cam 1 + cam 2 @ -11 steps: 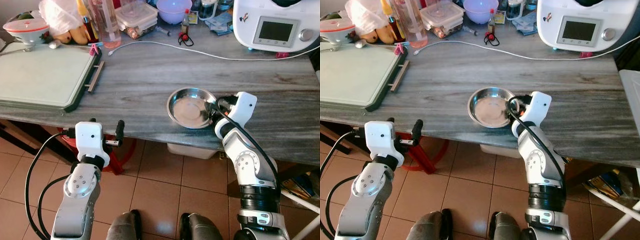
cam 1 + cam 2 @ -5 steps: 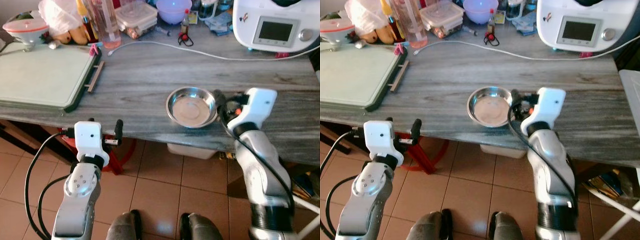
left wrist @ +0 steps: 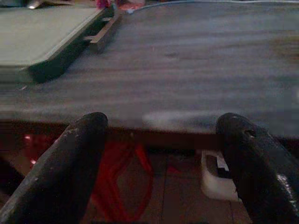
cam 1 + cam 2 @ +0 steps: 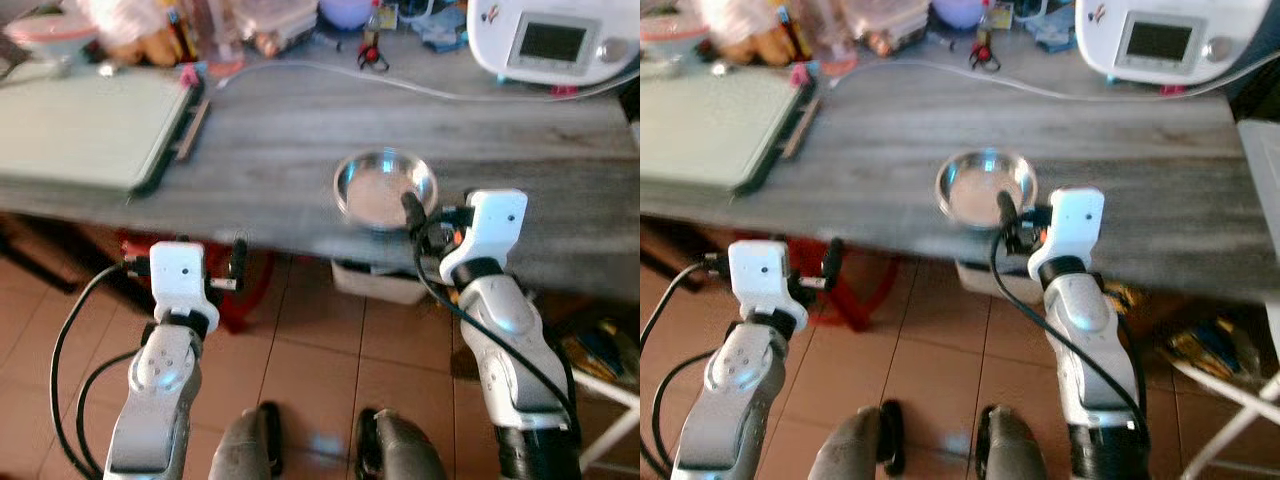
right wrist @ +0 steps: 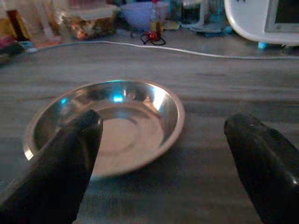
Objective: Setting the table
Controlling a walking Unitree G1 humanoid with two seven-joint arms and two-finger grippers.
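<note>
A shallow steel bowl [image 4: 385,188] sits on the grey wood-grain table [image 4: 270,130], close to its front edge. My right gripper [image 4: 428,222] hangs just in front of the bowl at the table's edge, open, with nothing between its fingers. In the right wrist view the bowl [image 5: 105,123] lies a short way beyond the two spread fingertips [image 5: 88,123]. My left gripper [image 4: 185,258] is open and held low in front of the table's edge [image 3: 154,116], left of the bowl, holding nothing.
A pale green board [image 4: 80,120] lies at the table's left. A white kitchen appliance [image 4: 555,40] stands at the back right, its white cable [image 4: 400,85] running across the table. Bottles, boxes and food crowd the back edge. A red stool [image 4: 250,290] stands under the table.
My right gripper has let go of the bowl's rim and drawn back to the table's edge. The bowl stays put. The whole picture has shifted and blurred, so the camera moved.
</note>
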